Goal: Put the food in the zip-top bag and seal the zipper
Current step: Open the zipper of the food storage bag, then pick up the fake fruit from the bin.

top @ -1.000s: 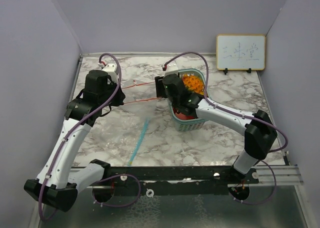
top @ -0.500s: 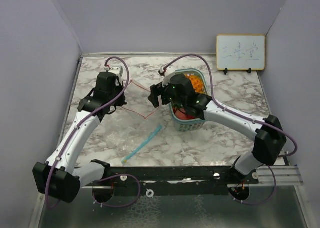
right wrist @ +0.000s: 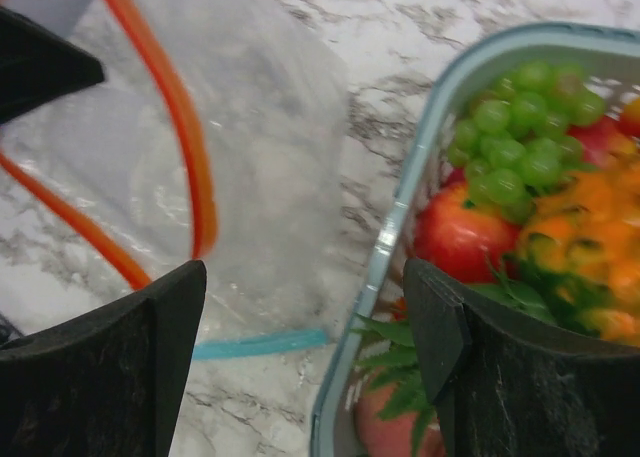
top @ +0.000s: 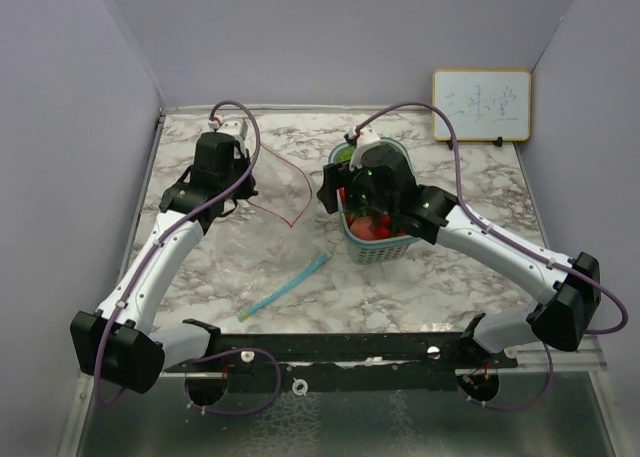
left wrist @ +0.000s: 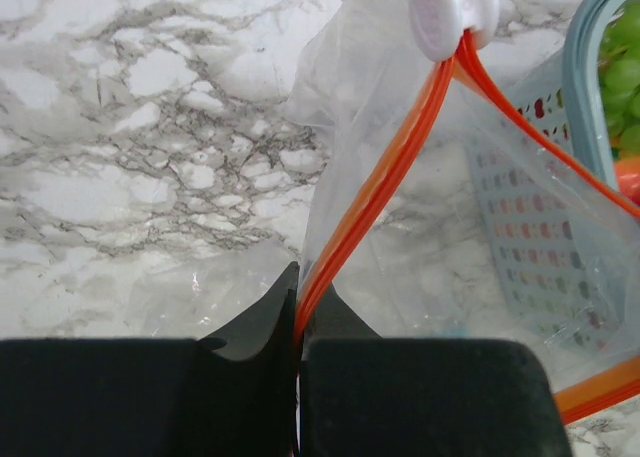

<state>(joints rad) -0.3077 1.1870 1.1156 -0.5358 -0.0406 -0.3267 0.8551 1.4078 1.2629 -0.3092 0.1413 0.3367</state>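
Observation:
The clear zip-top bag (top: 283,239) lies on the marble table with its orange zipper rim (top: 297,192) raised in a slack loop. My left gripper (top: 240,195) is shut on that rim; the left wrist view shows the fingertips (left wrist: 298,307) pinching the orange strip (left wrist: 385,172), with the white slider (left wrist: 450,12) further along. The food sits in a teal mesh basket (top: 378,249): green grapes (right wrist: 510,137), a red fruit (right wrist: 460,232), an orange piece (right wrist: 580,217) and leafy greens (right wrist: 400,347). My right gripper (right wrist: 305,357) is open and empty, straddling the basket's left rim (right wrist: 400,227), between bag (right wrist: 260,147) and food.
The bag's blue bottom strip (top: 290,285) lies toward the near edge of the table. A small whiteboard (top: 481,104) stands at the back right. Grey walls close in the left, right and back. A black rail (top: 350,347) runs along the front.
My right gripper let go of the bag rim and swung right over the basket. The stretched rim went slack. My left gripper moved back and down, still holding the rim.

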